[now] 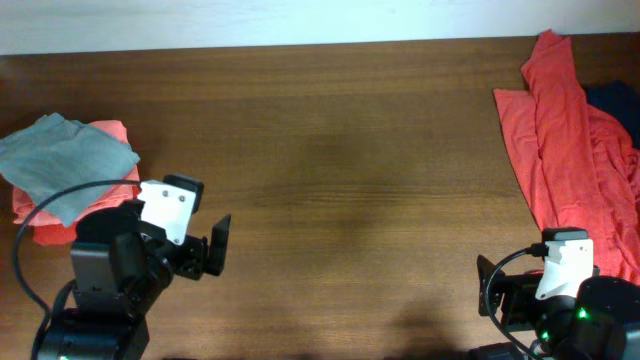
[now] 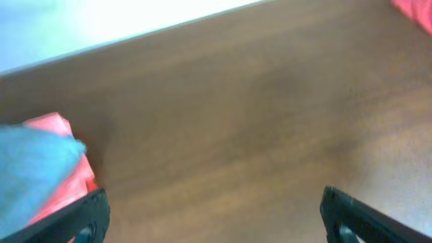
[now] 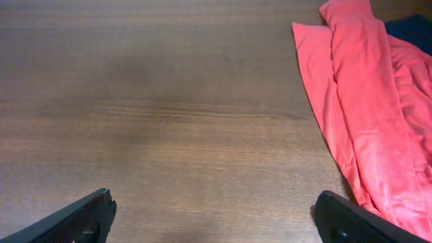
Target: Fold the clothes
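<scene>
- At the left edge of the wooden surface point(image 1: 350, 180), a grey-blue garment point(image 1: 60, 160) is laid on a salmon-pink garment point(image 1: 108, 133).
- The left tool point(image 2: 216, 229) is held wide open and empty, near that pile.
- The right tool point(image 3: 216, 226) is likewise spread wide, with nothing gripped.
- A rumpled red garment point(image 1: 570, 150) is seen far right, a dark blue cloth point(image 1: 612, 100) beside it.

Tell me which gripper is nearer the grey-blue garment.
Left. The left gripper hangs close by the grey-blue garment; the right gripper is at the opposite side, next to the red garment.
</scene>
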You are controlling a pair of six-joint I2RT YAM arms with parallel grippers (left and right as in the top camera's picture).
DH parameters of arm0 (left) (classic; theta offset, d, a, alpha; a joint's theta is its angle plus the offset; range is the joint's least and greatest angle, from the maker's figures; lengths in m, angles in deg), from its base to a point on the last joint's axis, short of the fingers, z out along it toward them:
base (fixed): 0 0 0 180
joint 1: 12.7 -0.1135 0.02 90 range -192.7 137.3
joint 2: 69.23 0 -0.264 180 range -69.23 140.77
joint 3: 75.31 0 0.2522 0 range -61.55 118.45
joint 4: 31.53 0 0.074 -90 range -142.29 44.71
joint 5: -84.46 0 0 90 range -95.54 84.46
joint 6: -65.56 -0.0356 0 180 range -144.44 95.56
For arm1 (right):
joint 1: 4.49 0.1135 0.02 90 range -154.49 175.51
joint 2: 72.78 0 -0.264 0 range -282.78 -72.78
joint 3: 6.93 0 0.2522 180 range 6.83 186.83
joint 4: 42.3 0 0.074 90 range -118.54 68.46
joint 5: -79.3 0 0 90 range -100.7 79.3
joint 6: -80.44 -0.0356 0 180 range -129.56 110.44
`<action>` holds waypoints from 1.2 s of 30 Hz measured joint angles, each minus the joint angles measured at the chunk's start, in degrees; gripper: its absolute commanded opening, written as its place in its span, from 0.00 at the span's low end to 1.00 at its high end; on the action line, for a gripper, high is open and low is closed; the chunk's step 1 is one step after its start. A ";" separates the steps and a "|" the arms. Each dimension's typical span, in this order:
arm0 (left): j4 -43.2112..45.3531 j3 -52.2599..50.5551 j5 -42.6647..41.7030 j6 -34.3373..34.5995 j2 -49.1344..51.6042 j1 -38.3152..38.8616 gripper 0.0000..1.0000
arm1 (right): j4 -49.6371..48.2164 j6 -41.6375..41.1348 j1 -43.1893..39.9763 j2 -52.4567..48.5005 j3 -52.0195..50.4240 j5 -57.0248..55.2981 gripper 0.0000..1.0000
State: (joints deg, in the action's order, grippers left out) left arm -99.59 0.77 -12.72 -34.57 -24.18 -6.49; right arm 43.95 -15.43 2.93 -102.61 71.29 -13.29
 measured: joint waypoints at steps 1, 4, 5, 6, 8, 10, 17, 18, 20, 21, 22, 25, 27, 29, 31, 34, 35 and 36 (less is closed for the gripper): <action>-0.81 -0.20 -0.02 0.00 0.00 0.00 0.99 | 0.04 0.00 0.00 0.00 -0.04 0.00 0.99; -2.54 -0.31 -0.02 -0.15 0.28 0.00 0.99 | 0.20 0.00 0.00 0.00 -0.11 -0.02 0.99; -2.62 -0.31 -0.02 -0.17 0.33 0.00 0.99 | 0.20 0.02 0.00 0.00 -0.11 -0.02 0.99; -2.78 -0.31 -0.02 -0.17 0.37 0.00 1.00 | 0.20 0.00 0.00 0.00 -0.11 -0.02 0.99; -3.04 -0.31 -0.02 -0.17 0.37 0.00 0.99 | 0.20 0.00 0.00 0.00 -0.15 -0.02 0.99; -3.19 -0.31 -0.02 -0.17 0.37 0.00 1.00 | 0.22 0.00 0.00 0.00 -0.22 -0.02 0.99; -3.34 -0.31 -0.02 -0.17 0.37 0.00 0.99 | 0.20 -0.02 0.00 0.00 -0.22 -0.07 0.99; -3.34 -0.31 -0.02 -0.17 0.37 0.00 0.99 | 0.20 0.00 0.00 0.00 -0.22 -0.17 0.99; -3.34 -0.31 -0.02 -0.17 0.37 0.00 0.99 | 0.20 0.00 0.00 0.00 -0.22 -0.22 0.99; -3.34 -0.31 0.00 -0.17 0.37 0.00 0.99 | 0.20 0.00 0.00 0.00 -0.22 -0.22 0.99; -3.34 -0.31 0.00 -0.17 0.37 0.00 0.99 | 0.22 0.00 0.00 0.00 -0.22 -0.22 0.99; -3.37 -0.31 -0.02 -0.17 0.37 0.00 0.99 | 0.20 0.00 0.00 0.00 -0.22 -0.22 0.99; -3.34 -0.31 -0.02 -0.17 0.37 0.00 0.99 | 0.20 0.00 0.00 0.00 -0.22 -0.22 0.99; -3.34 -0.31 -0.02 -0.17 0.37 0.00 0.99 | 0.20 0.02 0.00 0.00 -0.22 -0.22 0.99; -3.34 -0.31 -0.02 -0.17 0.37 0.00 0.99 | 0.22 0.00 0.00 0.00 -0.22 -0.24 0.99; -3.34 -0.31 -0.02 -0.17 0.37 0.00 0.99 | 0.20 0.02 0.00 0.00 -0.26 -0.24 0.98; -3.34 -0.31 -0.02 -0.17 0.37 0.00 0.99 | 0.20 0.04 0.00 0.00 -0.26 -0.22 0.99; -3.34 -0.31 0.00 -0.17 0.37 0.00 0.99 | 0.20 0.02 0.00 0.00 -0.26 -0.22 0.99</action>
State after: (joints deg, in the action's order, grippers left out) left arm -102.94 0.47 -12.72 -34.75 -23.80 -6.49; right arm 44.14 -15.40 2.93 -102.61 71.03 -13.51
